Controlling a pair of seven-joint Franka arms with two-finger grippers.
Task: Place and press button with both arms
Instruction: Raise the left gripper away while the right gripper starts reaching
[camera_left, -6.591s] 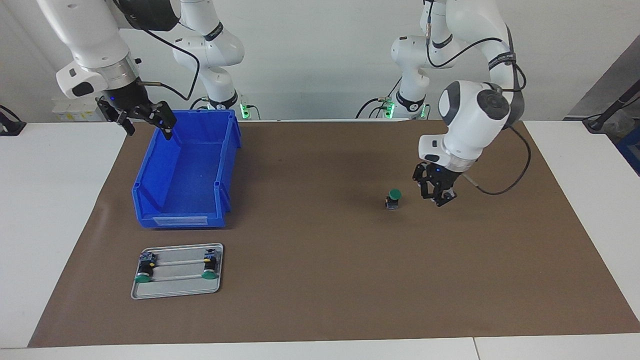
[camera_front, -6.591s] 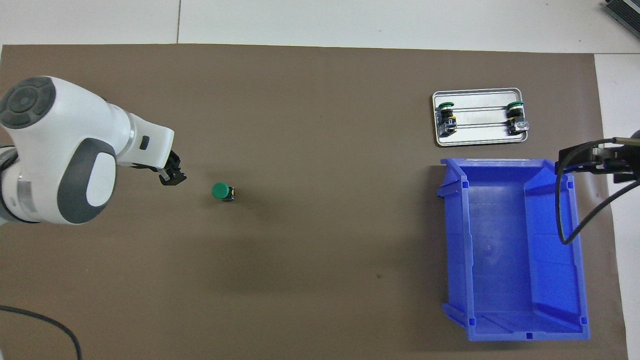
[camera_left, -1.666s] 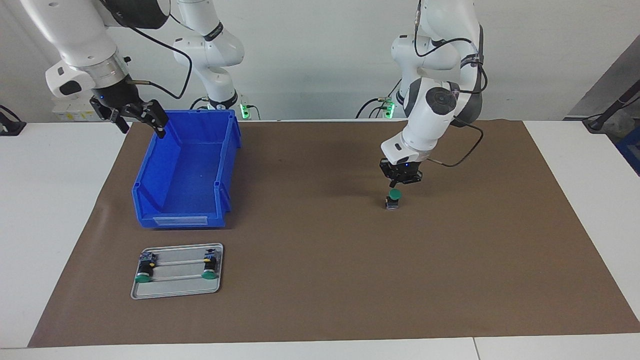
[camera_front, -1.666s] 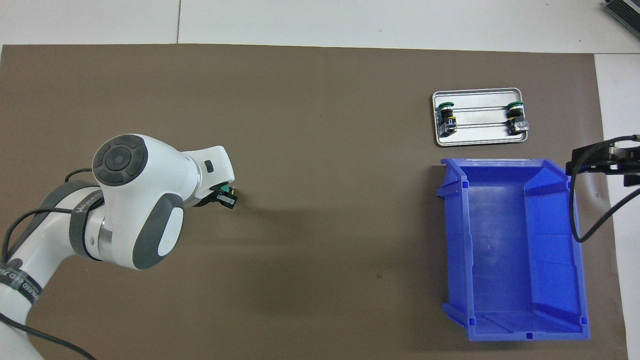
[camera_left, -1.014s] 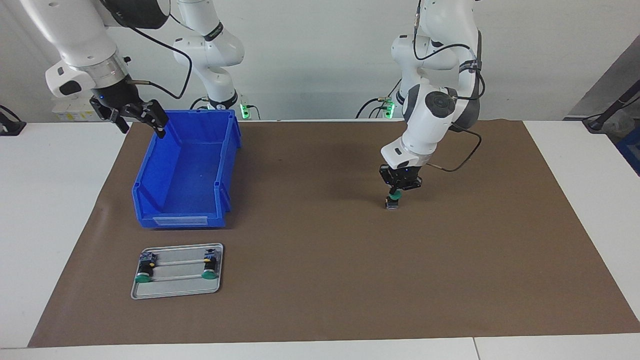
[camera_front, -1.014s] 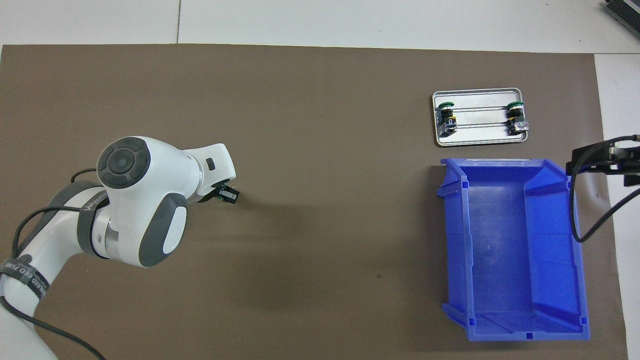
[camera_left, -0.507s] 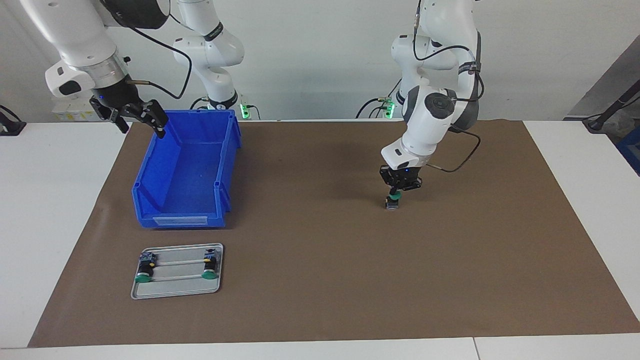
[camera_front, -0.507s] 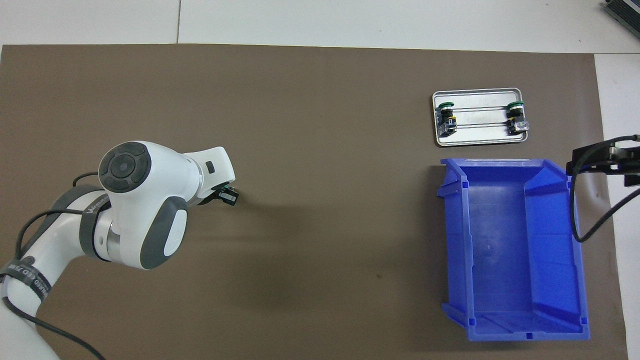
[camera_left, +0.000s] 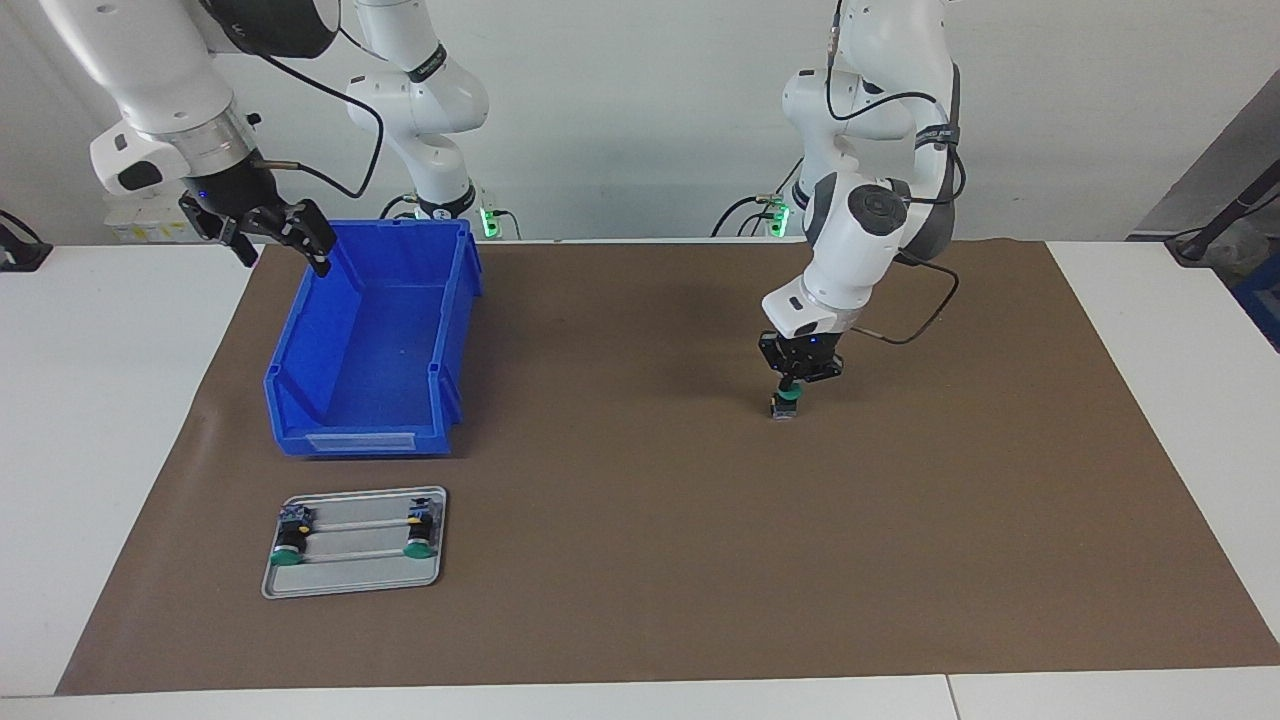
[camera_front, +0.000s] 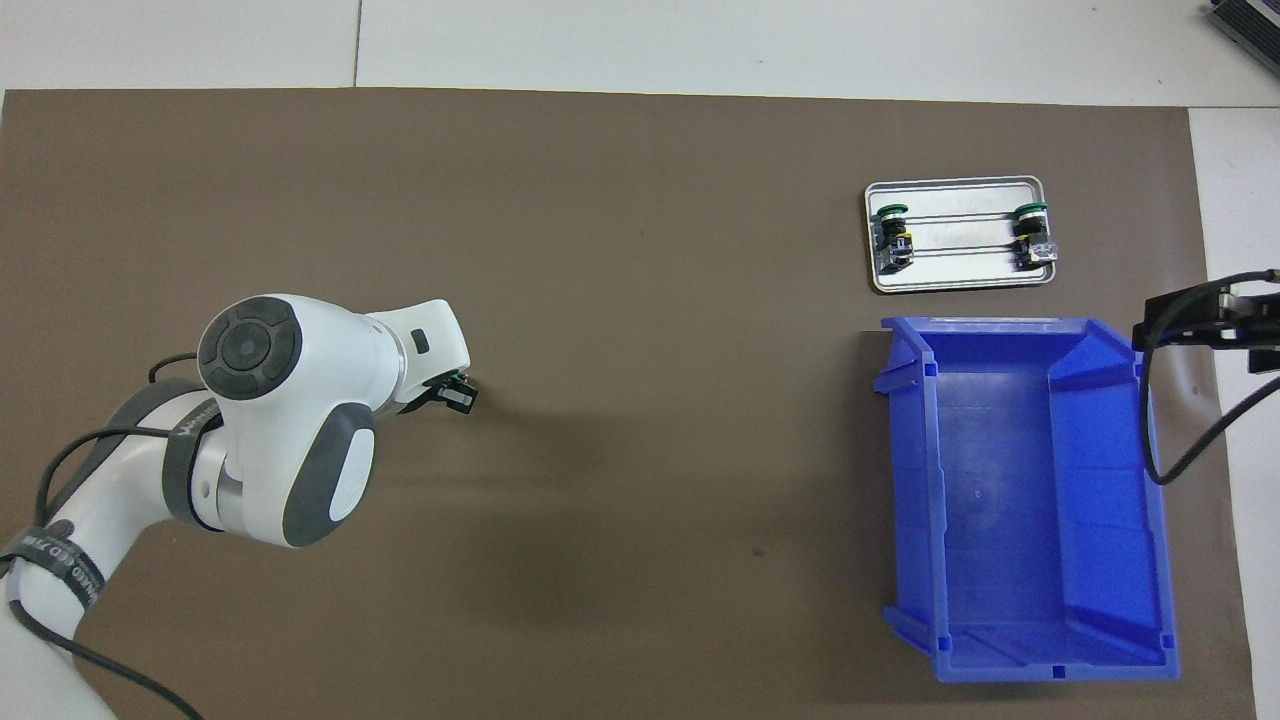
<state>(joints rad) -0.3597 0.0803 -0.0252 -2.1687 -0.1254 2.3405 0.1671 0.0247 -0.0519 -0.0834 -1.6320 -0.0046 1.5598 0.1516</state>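
While the left gripper (camera_left: 792, 381) stands directly on top of the button (camera_left: 785, 403), its fingertips are closed together and hold nothing; it seems to push on the green cap with them. The button stands upright on the brown mat (camera_left: 640, 480), alone, well apart from the blue bin (camera_left: 375, 345) and toward the left arm's end of the tabletop.

From above, the left arm covers nearly all of the button, so how well the tips are centred on the cap cannot be told. If they sit off centre, the button can tip over or slide away, because nothing fixes its small base to the mat. Too much force may also jam the cap or push the base sideways.

The right gripper (camera_left: 268, 232) waits with its fingers spread and empty, over the bin's end nearer to the metal tray. It is not steadying the button, so the press depends only on a straight downward push.

Two more buttons (camera_left: 350, 532) lie on the metal tray (camera_left: 352, 585), away from any risk here.
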